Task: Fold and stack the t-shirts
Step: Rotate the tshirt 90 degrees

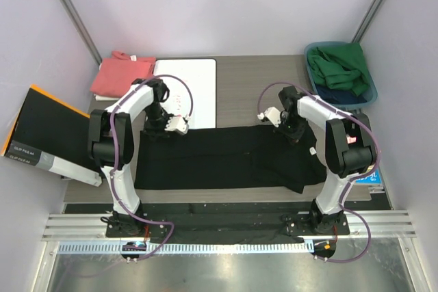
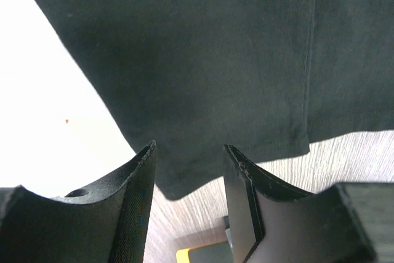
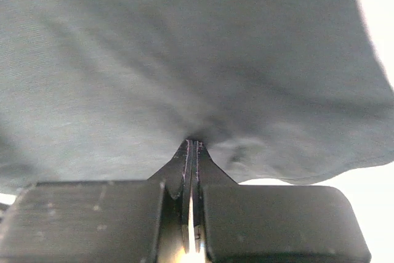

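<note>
The black tee [image 1: 226,158] lies flat across the bench [image 1: 260,80]; its near hem stops short of the dark rail [image 1: 205,218]. My left arm [image 1: 113,138] and right arm [image 1: 345,145] reach over it, wrists bent down at its far edge. Right jaws pinch a pucker of it; left jaws hang half-parted over its corner. Far left, the pink tee [image 1: 123,73] lies beside the board [image 1: 195,76].

Grey table [image 1: 260,80] — black tee [image 1: 226,162] (spread flat), white board [image 1: 198,73], pink tee [image 1: 120,76], blue basket [image 1: 311,52].

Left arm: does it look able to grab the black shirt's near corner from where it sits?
Likely yes. The left gripper is open, with the black t-shirt corner just ahead of its fingertips and nothing in between.
</note>
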Tool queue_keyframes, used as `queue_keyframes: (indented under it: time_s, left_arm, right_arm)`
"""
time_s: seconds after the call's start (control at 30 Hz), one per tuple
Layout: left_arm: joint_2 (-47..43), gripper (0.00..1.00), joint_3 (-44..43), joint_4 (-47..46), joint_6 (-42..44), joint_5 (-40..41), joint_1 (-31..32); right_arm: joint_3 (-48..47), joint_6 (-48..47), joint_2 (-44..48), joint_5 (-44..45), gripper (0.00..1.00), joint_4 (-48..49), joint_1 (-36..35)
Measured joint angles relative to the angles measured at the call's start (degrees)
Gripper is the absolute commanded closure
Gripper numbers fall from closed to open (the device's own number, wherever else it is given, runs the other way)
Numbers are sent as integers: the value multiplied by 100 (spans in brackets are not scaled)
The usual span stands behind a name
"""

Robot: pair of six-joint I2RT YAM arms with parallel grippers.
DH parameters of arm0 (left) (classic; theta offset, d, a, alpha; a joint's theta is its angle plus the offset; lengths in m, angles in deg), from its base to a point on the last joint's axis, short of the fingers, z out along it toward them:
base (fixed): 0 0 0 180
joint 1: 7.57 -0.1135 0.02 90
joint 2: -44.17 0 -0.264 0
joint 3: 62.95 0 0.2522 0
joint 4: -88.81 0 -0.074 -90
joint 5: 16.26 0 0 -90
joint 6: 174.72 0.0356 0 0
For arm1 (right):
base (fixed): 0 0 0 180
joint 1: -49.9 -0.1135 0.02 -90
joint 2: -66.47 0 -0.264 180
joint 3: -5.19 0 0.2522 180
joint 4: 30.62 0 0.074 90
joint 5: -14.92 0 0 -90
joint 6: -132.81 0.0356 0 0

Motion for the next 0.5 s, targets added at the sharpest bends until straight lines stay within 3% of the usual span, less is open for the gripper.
queue_keyframes:
  time_s: [0.27, 0.5]
  left_arm:
    - [-7, 52, 238, -321, -37, -101, 17]
    - [-11, 52, 238, -612, -254, -144, 35]
  right_arm:
    - [-485, 219, -616, 542, 99, 339, 101]
    - [-1690, 387, -1493, 1025, 99, 240, 140]
